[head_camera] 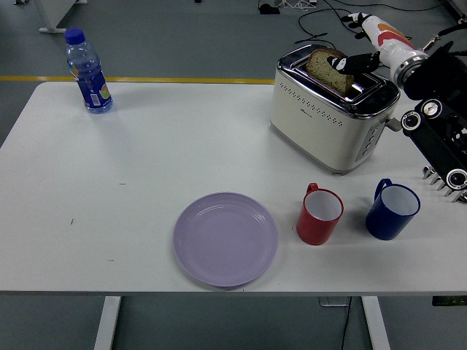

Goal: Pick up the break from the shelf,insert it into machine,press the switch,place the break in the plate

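A brown bread slice (325, 67) stands up out of the slot of the cream and chrome toaster (321, 117) at the back right of the table. My right hand (352, 42) comes in from the right edge above the toaster. Its fingers are spread, with the lower black fingertips (343, 64) at the slice's right edge and one finger raised higher. The hand holds nothing. The toaster's lever (394, 124) sticks out on its right end. A lilac plate (225, 238) lies bare near the table's front edge. My left arm is out of view.
A red mug (319, 214) and a blue mug (392, 210) stand in front of the toaster, right of the plate. A blue water bottle (87, 71) stands at the back left. A metal rack (441, 179) shows at the right edge under my forearm.
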You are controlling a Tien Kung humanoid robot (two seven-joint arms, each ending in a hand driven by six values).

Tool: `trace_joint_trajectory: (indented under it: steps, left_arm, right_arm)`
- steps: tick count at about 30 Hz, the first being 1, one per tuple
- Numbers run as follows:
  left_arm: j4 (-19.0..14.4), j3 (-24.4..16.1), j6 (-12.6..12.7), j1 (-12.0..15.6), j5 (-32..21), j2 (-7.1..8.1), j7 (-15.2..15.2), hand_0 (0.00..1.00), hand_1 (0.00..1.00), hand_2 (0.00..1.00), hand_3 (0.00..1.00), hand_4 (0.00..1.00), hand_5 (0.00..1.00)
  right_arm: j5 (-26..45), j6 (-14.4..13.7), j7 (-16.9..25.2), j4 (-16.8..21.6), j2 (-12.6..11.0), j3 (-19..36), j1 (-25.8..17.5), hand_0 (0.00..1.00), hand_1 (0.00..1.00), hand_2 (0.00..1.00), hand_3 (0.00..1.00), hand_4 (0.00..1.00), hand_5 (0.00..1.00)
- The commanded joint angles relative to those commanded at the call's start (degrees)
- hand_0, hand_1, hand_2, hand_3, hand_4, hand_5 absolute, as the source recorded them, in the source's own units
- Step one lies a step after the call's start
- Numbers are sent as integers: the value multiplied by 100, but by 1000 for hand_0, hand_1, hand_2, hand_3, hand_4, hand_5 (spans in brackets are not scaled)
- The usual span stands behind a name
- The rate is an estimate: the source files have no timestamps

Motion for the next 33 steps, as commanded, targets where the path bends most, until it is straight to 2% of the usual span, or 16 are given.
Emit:
trace_joint_trajectory:
  steps: [3, 4, 7, 14, 16, 20, 21, 22, 27, 28, 33]
  left_arm:
    - [0, 26, 6, 9, -5, 3, 7, 681, 610, 660, 684, 421, 998]
    - [0, 28, 7, 11, -1, 4, 10, 682, 610, 661, 681, 421, 998]
    - [0, 75, 13, 23, -17, 14, 16, 682, 610, 661, 681, 421, 998]
    - [0, 147, 26, 18, -65, 30, 5, 682, 607, 661, 681, 421, 998]
    - [0, 160, 31, 2, -61, 35, 6, 682, 607, 660, 680, 423, 998]
    - [0, 198, 32, -29, -48, 48, -5, 682, 607, 660, 680, 423, 998]
    - [0, 205, 34, -33, -55, 50, -8, 682, 607, 660, 680, 423, 998]
    - [0, 209, 37, -36, -60, 51, -11, 683, 605, 658, 680, 425, 998]
    - [0, 210, 51, -62, -63, 55, -20, 683, 605, 658, 680, 425, 998]
    - [0, 206, 53, -67, -59, 56, -21, 683, 604, 658, 679, 425, 998]
    - [0, 192, 60, -75, -50, 59, -20, 683, 604, 658, 679, 425, 998]
  right_arm:
    - [-54, 78, 47, -385, 194, -192, 235, 850, 775, 836, 881, 754, 278]
    - [-79, 104, 54, -540, 246, -246, 308, 816, 739, 781, 855, 750, 265]
    - [-224, 224, 62, -1031, 494, -441, 575, 816, 739, 781, 855, 750, 265]
    - [-363, 337, 7, -1817, 803, -655, 934, 806, 729, 771, 846, 747, 263]
    - [-553, 325, 19, -2169, 983, -755, 1138, 768, 707, 740, 820, 747, 259]
    - [-802, 342, 29, -2817, 1194, -766, 1392, 768, 707, 740, 820, 747, 259]
    - [-819, 346, 26, -2896, 1214, -763, 1419, 768, 707, 740, 820, 747, 259]
    - [-826, 348, 23, -2942, 1226, -762, 1436, 696, 648, 675, 789, 744, 257]
    - [-862, 381, 11, -3097, 1284, -873, 1518, 696, 648, 675, 789, 744, 257]
    - [-863, 389, 1, -3130, 1294, -909, 1533, 596, 594, 609, 751, 741, 253]
    - [-837, 403, -11, -3245, 1294, -1040, 1585, 596, 594, 609, 751, 741, 253]
